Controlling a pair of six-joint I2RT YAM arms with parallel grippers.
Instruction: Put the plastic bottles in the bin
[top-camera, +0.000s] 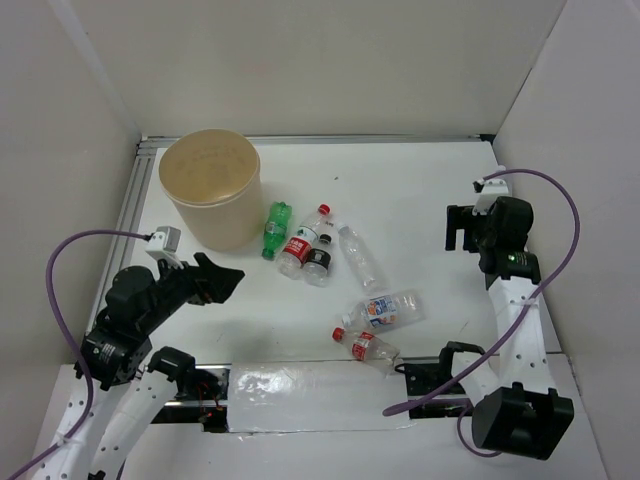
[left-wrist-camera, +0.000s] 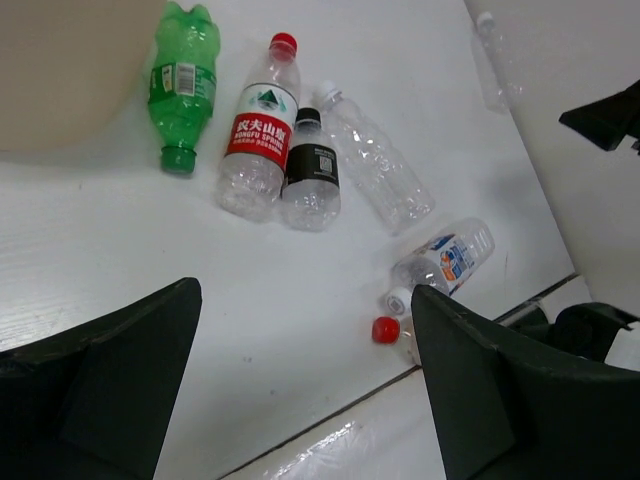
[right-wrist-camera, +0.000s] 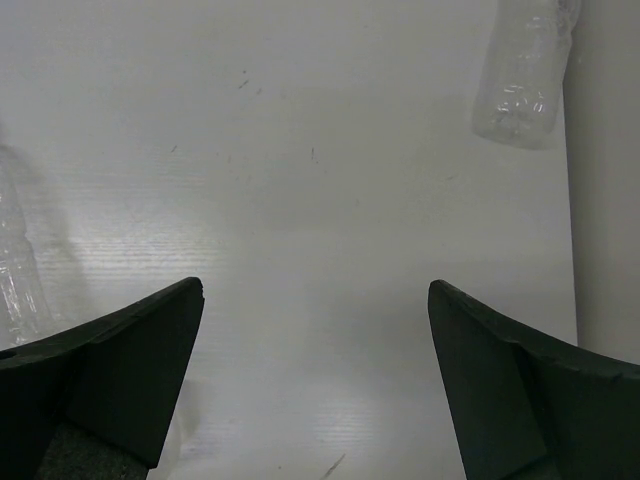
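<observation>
Several plastic bottles lie on the white table. A green one (top-camera: 275, 230) (left-wrist-camera: 183, 85), a red-labelled one (top-camera: 300, 243) (left-wrist-camera: 260, 130), a dark-labelled one (top-camera: 320, 258) (left-wrist-camera: 312, 170) and a clear one (top-camera: 358, 255) (left-wrist-camera: 375, 160) lie together right of the tan bin (top-camera: 210, 190). Nearer the front lie a blue-white labelled bottle (top-camera: 393, 310) (left-wrist-camera: 448, 258) and a red-capped one (top-camera: 365, 345). My left gripper (top-camera: 222, 280) (left-wrist-camera: 305, 290) hovers open, front left of the group. At the right, my right gripper (top-camera: 462, 228) (right-wrist-camera: 315, 288) is open over bare table.
White walls close the table on three sides. A clear plastic-covered strip (top-camera: 320, 390) runs along the front edge between the arm bases. In the right wrist view a clear bottle (right-wrist-camera: 525, 70) lies by the right wall, and another (right-wrist-camera: 15, 270) shows at the left edge.
</observation>
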